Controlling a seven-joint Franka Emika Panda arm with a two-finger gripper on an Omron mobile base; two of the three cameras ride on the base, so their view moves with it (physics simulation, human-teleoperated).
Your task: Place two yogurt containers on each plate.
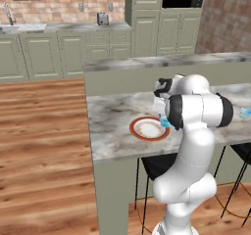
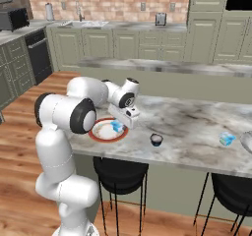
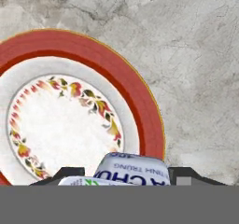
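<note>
The end effector [image 3: 126, 174] is closed on a yogurt container [image 3: 133, 169], judged from the hand view, where the pale, printed cup sits wedged between the two dark finger tips. In that view the red-rimmed plate [image 3: 140, 97] lies directly beneath, its flowered white centre bare, and the cup hangs over the plate's rim zone rather than its middle. Grey marbled worktop [image 3: 196, 55] surrounds the plate.

In the left base view the arm's bulk hides most of the hand; a patch of light blue, the held container [image 1: 164, 123], shows at the edge of the red-rimmed plate [image 1: 142, 134], on the side nearest the arm.

In the right base view the end effector [image 2: 123, 123] hangs over the red-rimmed plate [image 2: 98, 136], with the blue cup [image 2: 117, 126] just above or on the plate's inner area; I cannot tell whether it touches. Beyond the plate, along the worktop [image 2: 187, 127], stands a small dark bowl [image 2: 156, 139], and well past that a second yogurt container [image 2: 227, 139]. A pale rim at the picture's edge [image 2: 247, 142] may be the other plate.

To do this step well, I would set the cup down towards one side of the centre, leaving room for a second, lower it until it sits flat, then open and lift straight up.
</note>
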